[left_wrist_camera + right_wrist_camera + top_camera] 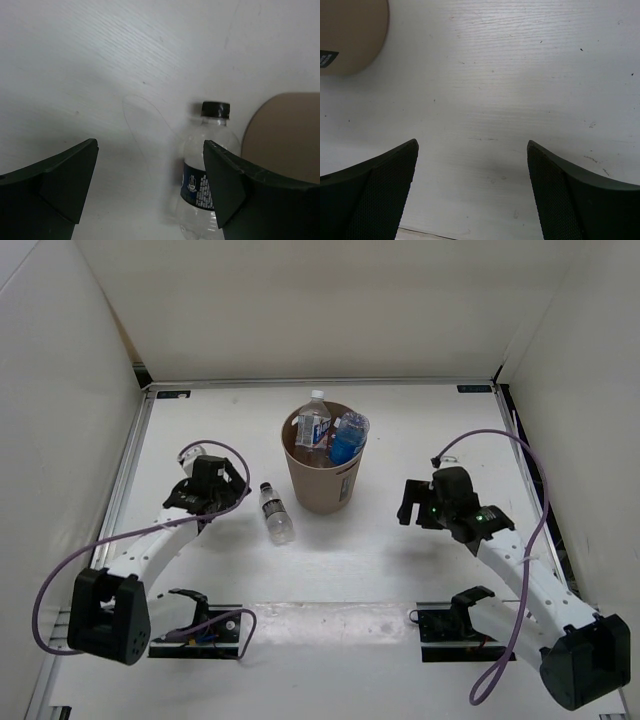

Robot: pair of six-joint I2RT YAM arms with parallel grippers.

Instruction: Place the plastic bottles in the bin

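The tan bin (322, 485) stands upright on the white table (450, 440), towards the far middle; out of its mouth stand a white-capped bottle (315, 422) with a label and, beside it on the right, a blue-tinted bottle (348, 438), both leaning against the rim; whether more lies beneath them cannot be told. A dark-capped bottle (277, 512) lies on its side on the table just left of the bin and apart from it, its cap pointing towards the far wall; in the left wrist view this bottle (200, 170) sits ahead of the left jaws and close by the right-hand finger, which covers part of its body, with its dark label showing and the bin's wall (285, 135) at the right edge. The left jaws are spread wide with nothing between them, and the left arm (160, 540) reaches forward, its wrist to the left of the lying bottle. The small pale thing just beyond that wrist, under a loop of purple cable (235, 455), is part of the arm itself. The right arm (520, 570) reaches in from the right; the right jaws are likewise released and hold nothing, hanging over bare table, the bin (350, 35) and its small dark label (327, 57) in the upper left corner of the right wrist view, well apart from the fingers.
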